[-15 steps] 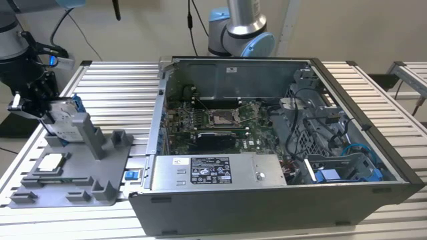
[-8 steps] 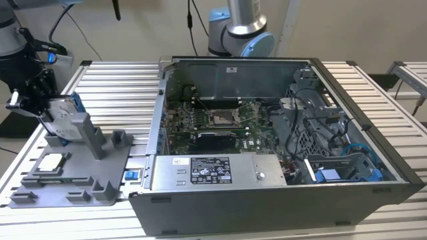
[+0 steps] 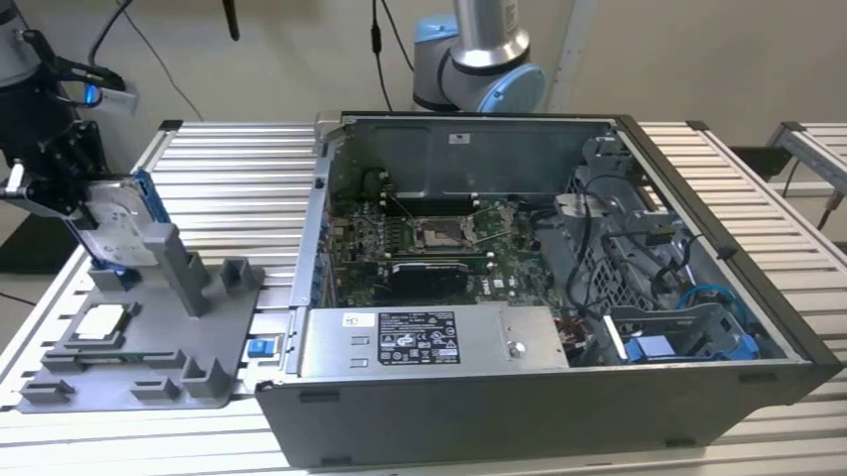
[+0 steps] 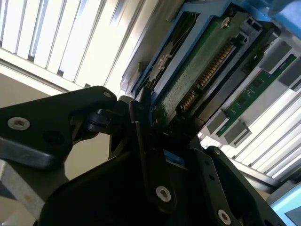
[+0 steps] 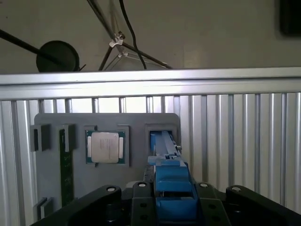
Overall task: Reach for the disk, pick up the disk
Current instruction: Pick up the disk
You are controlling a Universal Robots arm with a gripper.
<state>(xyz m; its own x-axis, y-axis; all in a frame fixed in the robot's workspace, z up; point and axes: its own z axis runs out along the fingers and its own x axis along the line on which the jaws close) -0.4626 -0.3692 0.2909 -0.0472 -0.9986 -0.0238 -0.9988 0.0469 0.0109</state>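
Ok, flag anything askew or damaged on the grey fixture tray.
Nothing stands out. The disk stands on edge at a slot of the fixture tray, with the gripper closed on its blue bracket. The chip lies flat in its recess.

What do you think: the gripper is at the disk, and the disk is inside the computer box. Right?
Not quite. The gripper is at the disk, but the disk stands on the grey tray beside the computer box, not inside it. The exterior view shows this.
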